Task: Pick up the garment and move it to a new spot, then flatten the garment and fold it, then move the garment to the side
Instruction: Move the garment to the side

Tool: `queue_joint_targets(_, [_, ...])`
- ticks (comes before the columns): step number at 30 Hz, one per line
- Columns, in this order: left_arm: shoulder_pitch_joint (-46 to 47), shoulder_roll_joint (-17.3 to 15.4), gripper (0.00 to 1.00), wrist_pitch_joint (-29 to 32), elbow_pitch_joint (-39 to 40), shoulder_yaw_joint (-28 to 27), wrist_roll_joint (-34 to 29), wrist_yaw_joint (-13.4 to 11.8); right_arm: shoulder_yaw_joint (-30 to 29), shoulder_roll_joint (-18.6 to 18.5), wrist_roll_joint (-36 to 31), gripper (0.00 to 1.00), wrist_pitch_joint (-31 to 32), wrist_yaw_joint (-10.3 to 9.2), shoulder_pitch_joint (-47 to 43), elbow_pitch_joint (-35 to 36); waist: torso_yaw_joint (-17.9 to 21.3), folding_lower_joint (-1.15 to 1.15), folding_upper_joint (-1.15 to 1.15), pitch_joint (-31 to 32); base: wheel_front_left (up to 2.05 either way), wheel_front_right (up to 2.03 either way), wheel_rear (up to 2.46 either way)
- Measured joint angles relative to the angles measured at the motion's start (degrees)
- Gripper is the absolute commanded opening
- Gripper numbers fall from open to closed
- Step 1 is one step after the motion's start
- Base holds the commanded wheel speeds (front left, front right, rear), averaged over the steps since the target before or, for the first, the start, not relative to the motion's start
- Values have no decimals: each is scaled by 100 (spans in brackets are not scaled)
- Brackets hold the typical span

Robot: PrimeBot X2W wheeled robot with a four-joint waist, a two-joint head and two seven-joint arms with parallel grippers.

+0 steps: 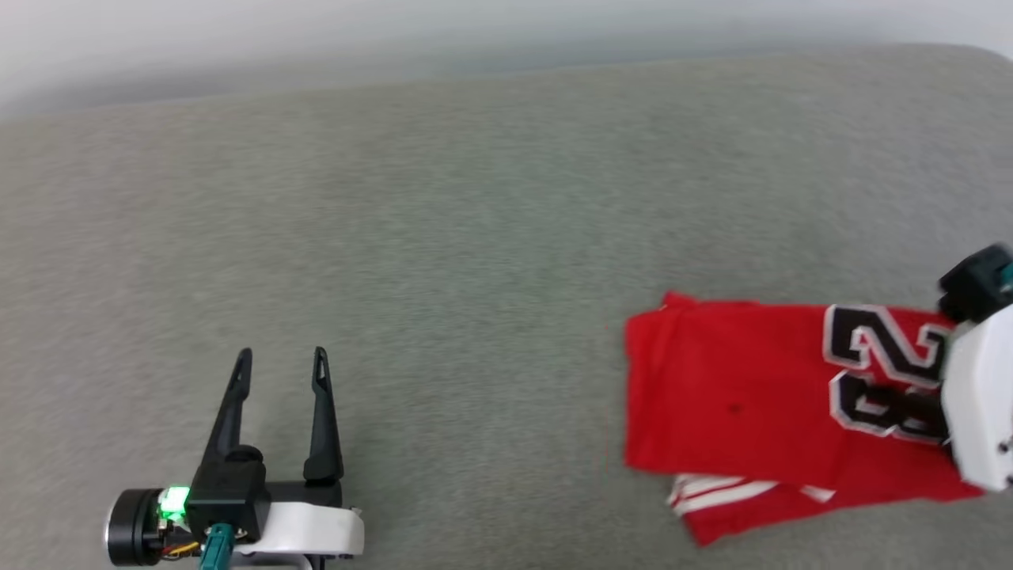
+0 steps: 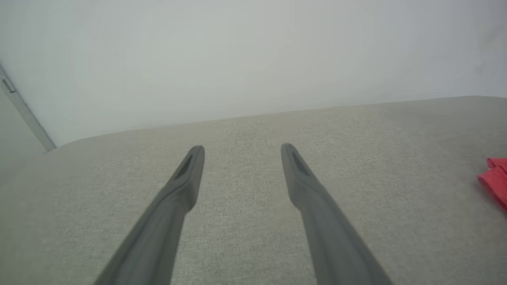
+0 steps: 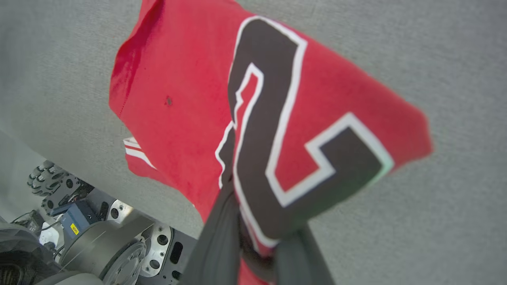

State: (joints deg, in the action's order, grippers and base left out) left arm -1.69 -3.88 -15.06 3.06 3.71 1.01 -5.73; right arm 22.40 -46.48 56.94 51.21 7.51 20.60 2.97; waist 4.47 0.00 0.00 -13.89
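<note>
Grey woven cloth covers the desk (image 1: 475, 198), which runs back to a pale wall (image 2: 237, 59), and at its near left the left tool (image 1: 282, 352) hovers with its two dark fingers spread wide, nothing between them. Well apart to the right, the garment (image 1: 728, 388) lies folded on the desk, plain red on its left part, black white-edged numerals on its right, a striped sleeve (image 1: 716, 492) peeking from under the near edge. Farthest right, the right tool (image 3: 263, 225) is closed on the garment's numbered edge, pinching the cloth below the white wrist (image 1: 977, 396).
</note>
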Motion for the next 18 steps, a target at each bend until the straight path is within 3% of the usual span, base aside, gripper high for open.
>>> queue_joint_targets(11, [336, -287, 100, -1, 247, -54, -127, 65, -533, -730, -780, 0, -450, 0, 597, -936, 790, 0, 0, -769, 0, 0, 0])
queue_joint_targets(18, [601, -472, 100, -1, 442, -65, -145, 85, -936, -760, -1291, 0, -851, 0, 1101, -1737, 1013, 1, 0, -1400, 0, 0, 0])
